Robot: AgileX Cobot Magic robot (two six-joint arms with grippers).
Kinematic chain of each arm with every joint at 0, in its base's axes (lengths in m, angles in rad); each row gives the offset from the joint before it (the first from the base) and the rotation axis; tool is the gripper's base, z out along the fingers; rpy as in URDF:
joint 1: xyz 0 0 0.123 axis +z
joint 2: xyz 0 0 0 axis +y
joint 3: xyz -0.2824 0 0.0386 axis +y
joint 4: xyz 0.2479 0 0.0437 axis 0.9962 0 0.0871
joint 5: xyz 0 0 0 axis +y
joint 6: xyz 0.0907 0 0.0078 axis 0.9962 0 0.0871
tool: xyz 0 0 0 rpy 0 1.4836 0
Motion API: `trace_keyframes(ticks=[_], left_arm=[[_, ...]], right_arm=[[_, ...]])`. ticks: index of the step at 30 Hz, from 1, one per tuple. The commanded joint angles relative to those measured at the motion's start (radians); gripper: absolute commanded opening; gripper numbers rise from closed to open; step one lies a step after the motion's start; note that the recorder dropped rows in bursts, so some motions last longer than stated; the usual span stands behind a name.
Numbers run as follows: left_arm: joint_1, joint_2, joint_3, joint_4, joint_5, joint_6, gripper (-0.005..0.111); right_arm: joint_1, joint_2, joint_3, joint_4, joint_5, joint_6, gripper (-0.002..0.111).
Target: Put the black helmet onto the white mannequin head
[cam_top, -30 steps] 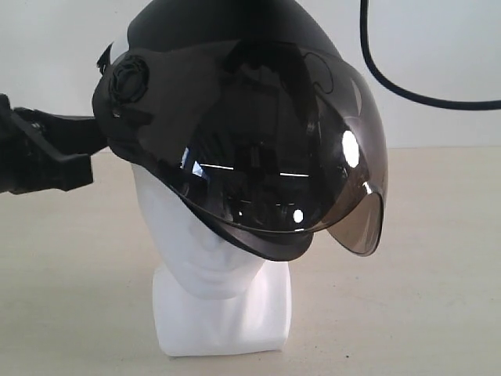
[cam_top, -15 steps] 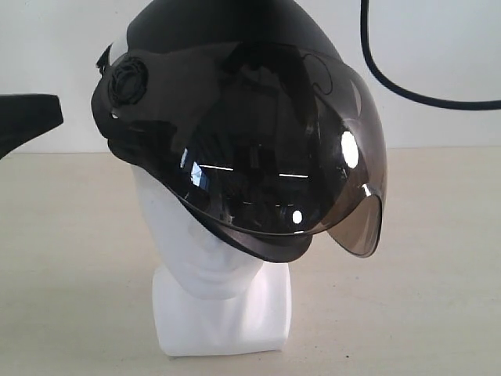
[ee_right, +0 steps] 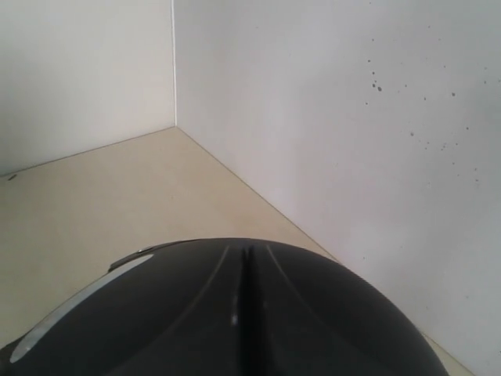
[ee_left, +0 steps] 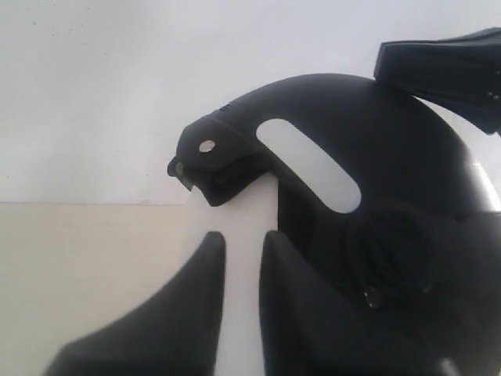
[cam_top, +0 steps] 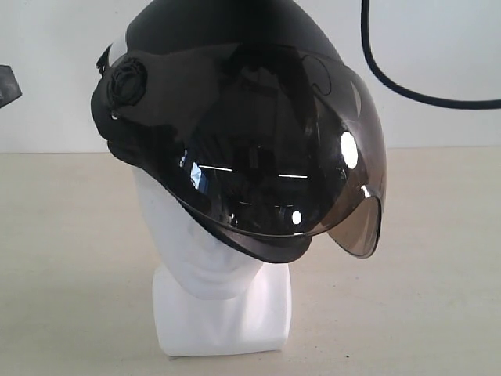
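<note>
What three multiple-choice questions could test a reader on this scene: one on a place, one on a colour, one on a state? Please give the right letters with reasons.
1. Where is the black helmet? A) on the white mannequin head B) lying on the table C) in a pincer
2. What colour is the base block? A) black B) white C) red
3. How is the left pincer? A) shut on the helmet B) shut on the head C) open, holding nothing
Answers: 1 A, it sits over the head's crown; 2 B, the block under the neck is white; 3 C, a bare gap shows between its fingers.
</note>
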Motion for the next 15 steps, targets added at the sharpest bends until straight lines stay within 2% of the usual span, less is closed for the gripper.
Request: trace_keyframes(ticks=[1,5,9,15], left_arm=[[-0.005,0.041,-0.024,-0.039,0.013,-0.007,0.004],[-0.005,0.073,-0.033,-0.082,-0.033,0.015,0.004],[-0.005,0.102,-0.039,-0.137,-0.06,0.106,0.004],[0.006,0.211,-0.055,-0.457,-0.064,0.401,0.004]], right_arm=[[0.002,0.02,0.019,-0.02,0.166,-0.005,0.0],[0.002,0.024,0.019,-0.02,0.184,-0.005,0.0],[0.002,0.024,0.019,-0.02,0.193,-0.005,0.0],[0.002,0.024,0.019,-0.02,0.195,-0.004,0.0]])
